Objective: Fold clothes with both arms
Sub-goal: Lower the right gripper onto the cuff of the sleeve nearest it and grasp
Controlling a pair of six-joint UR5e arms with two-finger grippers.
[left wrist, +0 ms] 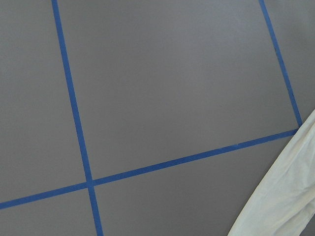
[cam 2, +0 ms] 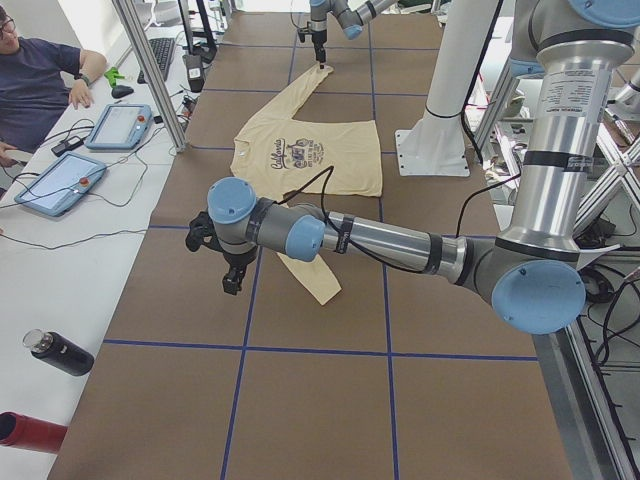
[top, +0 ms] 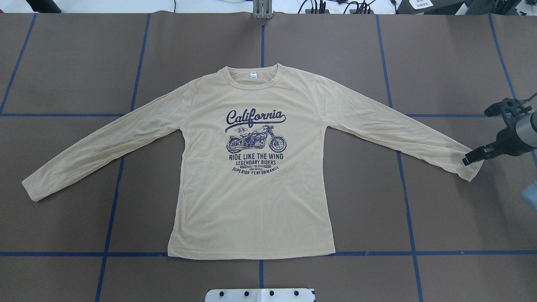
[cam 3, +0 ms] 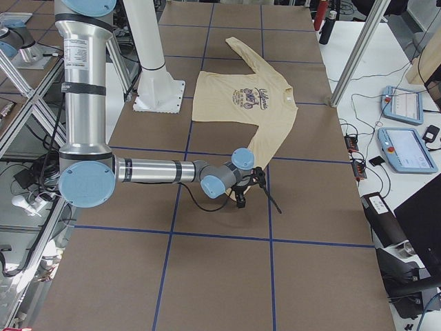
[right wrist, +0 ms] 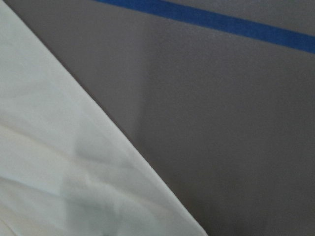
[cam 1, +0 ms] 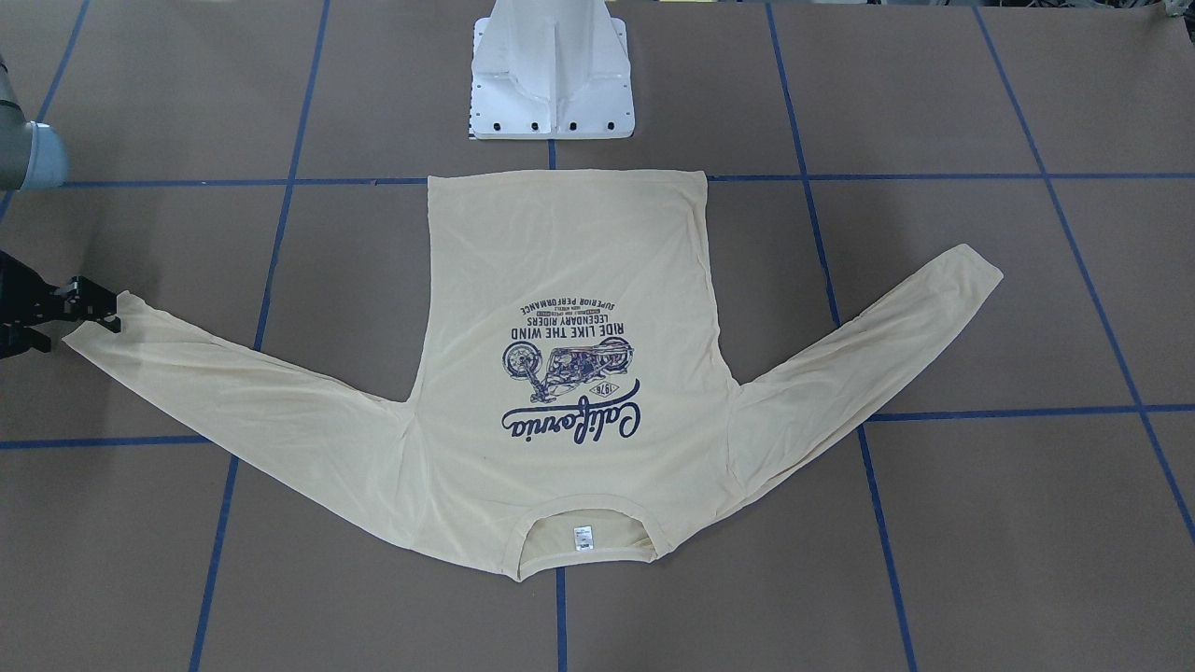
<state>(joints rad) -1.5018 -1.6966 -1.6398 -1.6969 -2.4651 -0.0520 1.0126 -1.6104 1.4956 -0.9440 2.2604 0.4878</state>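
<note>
Lying flat and front up near the middle of the counter [top: 63, 63], as one pale cream-yellow long-sleeved shirt [top: 251, 201]. Carries a navy "California" motorcycle print [top: 256, 140] on the chest and a small white neck label [top: 253, 75] inside the collar. Points the collar away from the robot and sets the hem just short of the white pedestal base [cam 1: 551, 75]. Spreads both sleeves out to the sides and slightly toward the robot, smooth and unfolded.

Meets the right pincer [top: 467, 160] at the right cuff [top: 473, 171], black, at the very tip of the cloth. Wide open, not closed on the cuff; cannot tell whether touching it. Fills the right wrist view with pale sleeve cloth beside bare counter and one blue line. Lies with the left cuff [top: 31, 188] apart from the left pincer [cam 2: 231, 280], seen only in the left side view, hanging above bare counter near that cuff. Wide open as well. Shows just a corner of sleeve in the left wrist view.

Underneath, brown paper over the whole counter, ruled into large squares with blue tape [top: 461, 253]. Alongside its far edge, a white side table [cam 2: 60, 280] with two tablet-like pendants [cam 2: 118, 125], loose cables, a black bottle [cam 2: 58, 352] and a red one [cam 2: 20, 430]. Seated there, a person [cam 2: 40, 75] in a dark top.
</note>
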